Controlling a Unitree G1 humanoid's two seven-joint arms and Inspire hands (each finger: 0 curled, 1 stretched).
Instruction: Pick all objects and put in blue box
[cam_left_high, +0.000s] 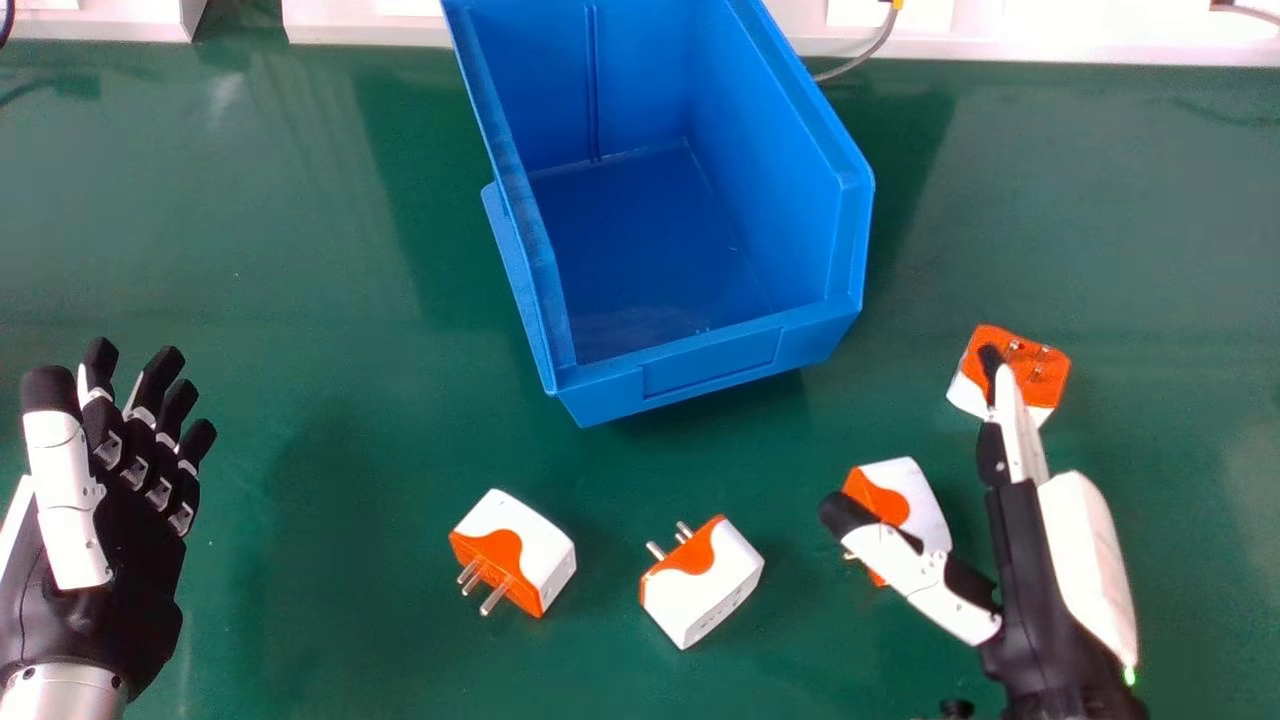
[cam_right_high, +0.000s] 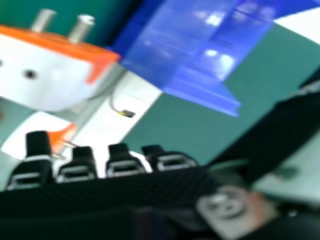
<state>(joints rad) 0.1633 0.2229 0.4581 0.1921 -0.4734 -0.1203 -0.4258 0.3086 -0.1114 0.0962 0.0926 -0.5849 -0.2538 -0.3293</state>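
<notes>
In the head view my right hand (cam_left_high: 1040, 560) is at the right, its fingers straight, one fingertip over the orange-and-white adapter (cam_left_high: 1050, 375) farthest right. Its thumb lies over part of a second adapter (cam_left_high: 915, 500). Two more adapters, one (cam_left_high: 530, 545) left of the other (cam_left_high: 705, 585), lie in front of the blue box (cam_left_high: 700, 350), which holds nothing. My left hand (cam_left_high: 110, 520) is open at the left edge, palm up. In the right hand view, the hand (cam_right_high: 125, 167) has nothing in its fingers; an adapter (cam_right_high: 45, 75) and another adapter (cam_right_high: 37, 132) show beyond them.
A green table (cam_left_high: 300, 250) carries everything. White panels (cam_left_high: 360, 25) run along its far edge, with a grey cable (cam_left_high: 865, 55) beside the box's far right side. Green surface lies between my left hand and the nearest adapter.
</notes>
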